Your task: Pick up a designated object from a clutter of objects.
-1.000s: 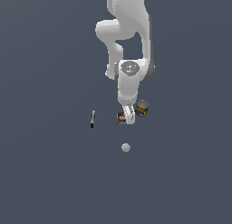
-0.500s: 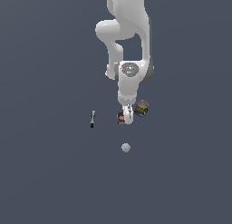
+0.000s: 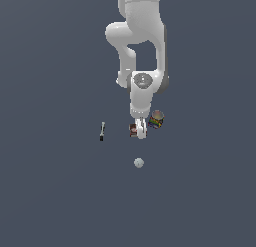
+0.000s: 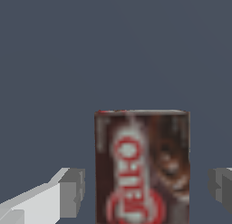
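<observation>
1. While the gripper [image 4: 146,187] is straddling the brown-red box [image 4: 142,166] beside the can [image 3: 156,119], its fingers [image 4: 71,192] are spread apart.
2. We are judging centring matters before we pinch.

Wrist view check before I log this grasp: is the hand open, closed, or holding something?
Hand: open, one finger on each side of the brown-red box, gaps showing; nothing held.

Plain dark floor [image 3: 50,206]

One flat, even slate-blue surface runs to every edge of the exterior view, and the same matte colour, unmarked and evenly lit, makes up the backdrop of the wrist view [image 4: 54,51].
</observation>
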Motion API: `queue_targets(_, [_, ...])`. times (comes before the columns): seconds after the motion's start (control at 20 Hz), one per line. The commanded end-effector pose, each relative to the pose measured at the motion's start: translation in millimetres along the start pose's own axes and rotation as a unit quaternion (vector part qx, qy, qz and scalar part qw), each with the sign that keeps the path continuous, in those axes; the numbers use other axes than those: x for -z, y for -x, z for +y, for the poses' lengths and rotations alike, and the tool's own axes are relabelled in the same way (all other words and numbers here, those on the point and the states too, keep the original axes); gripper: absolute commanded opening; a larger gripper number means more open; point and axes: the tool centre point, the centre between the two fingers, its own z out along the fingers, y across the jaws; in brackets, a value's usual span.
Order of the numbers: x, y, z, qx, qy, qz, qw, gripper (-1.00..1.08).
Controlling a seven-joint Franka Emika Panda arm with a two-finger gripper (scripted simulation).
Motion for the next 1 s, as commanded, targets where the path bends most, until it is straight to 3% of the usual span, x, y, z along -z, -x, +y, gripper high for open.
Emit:
queue_targets(0.0, [-11,0,1,0.000,0.000,0.000,1.0000,1.00])
queue_targets(0.5, [-33,0,0,-0.001,0.000,0.000,1.0000,1.00])
queue_targets(0.55, [-33,0,0,-0.001,0.000,0.000,1.0000,-1.00])
queue_targets(0.95, [-33,0,0,-0.001,0.000,0.000,1.0000,-1.00])
